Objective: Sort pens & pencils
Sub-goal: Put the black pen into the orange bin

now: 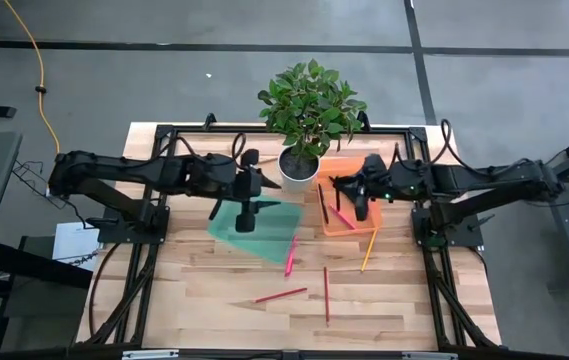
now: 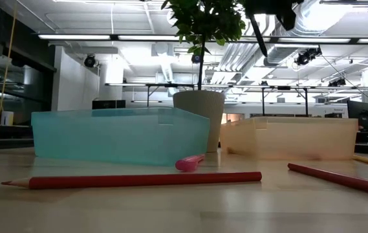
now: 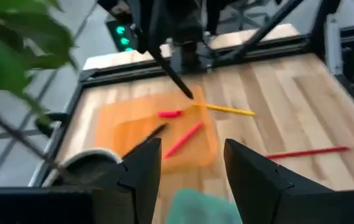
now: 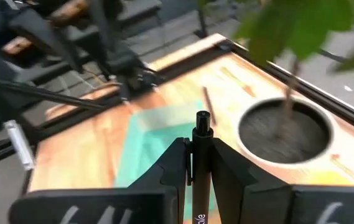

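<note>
Right claw (image 4: 201, 165) grips a black pen (image 4: 201, 155) above the orange tray (image 1: 344, 225)

Grey floor (image 1: 164, 80) below; white ceiling (image 2: 138, 26) with strip lights and ducts

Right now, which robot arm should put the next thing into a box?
Probably the right. The right gripper is already shut on a black pen, up over the orange tray. The left gripper is open and empty above the teal tray.
</note>
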Controlling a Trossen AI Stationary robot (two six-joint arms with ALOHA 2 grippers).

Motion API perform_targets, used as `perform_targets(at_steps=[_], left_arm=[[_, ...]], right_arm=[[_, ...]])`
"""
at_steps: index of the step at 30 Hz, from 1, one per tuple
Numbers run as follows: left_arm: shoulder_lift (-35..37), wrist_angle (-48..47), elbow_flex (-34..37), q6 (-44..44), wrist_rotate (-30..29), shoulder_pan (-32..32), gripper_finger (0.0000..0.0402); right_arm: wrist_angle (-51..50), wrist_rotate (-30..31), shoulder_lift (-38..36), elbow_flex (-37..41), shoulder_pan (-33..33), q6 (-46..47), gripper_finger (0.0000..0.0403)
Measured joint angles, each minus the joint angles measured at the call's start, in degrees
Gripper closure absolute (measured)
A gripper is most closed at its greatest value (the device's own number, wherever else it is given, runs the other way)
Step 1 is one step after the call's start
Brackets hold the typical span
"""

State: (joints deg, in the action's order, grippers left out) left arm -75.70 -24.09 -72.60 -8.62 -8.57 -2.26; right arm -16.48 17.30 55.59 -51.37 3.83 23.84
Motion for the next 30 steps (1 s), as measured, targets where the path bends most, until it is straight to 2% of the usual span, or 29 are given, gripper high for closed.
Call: perform_targets(at_steps=[6,14,21,30], left_arm=[[1.2,-4.5,-0.1,0.3,-4.0,0.0,0.0251],[1.6,-7.6,-0.1,0.4,-4.1,0.0,0.0259],[1.6,-8.6,-0.1,0.4,-4.2,0.0,0.0263],[1.6,-10.5,-0.1,0.4,-4.2,0.0,0.0264]], right_arm=[[-8.3,1.4,0.3,0.0,-5.2,4.9,0.0363],[-16.1,0.1,2.2,0.0,-12.2,7.9,0.0363],[-17.1,-4.0,6.5,0.0,-15.6,8.8,0.0363],[-17.0,-5.4,11.3,0.0,-15.9,8.9,0.0362]])
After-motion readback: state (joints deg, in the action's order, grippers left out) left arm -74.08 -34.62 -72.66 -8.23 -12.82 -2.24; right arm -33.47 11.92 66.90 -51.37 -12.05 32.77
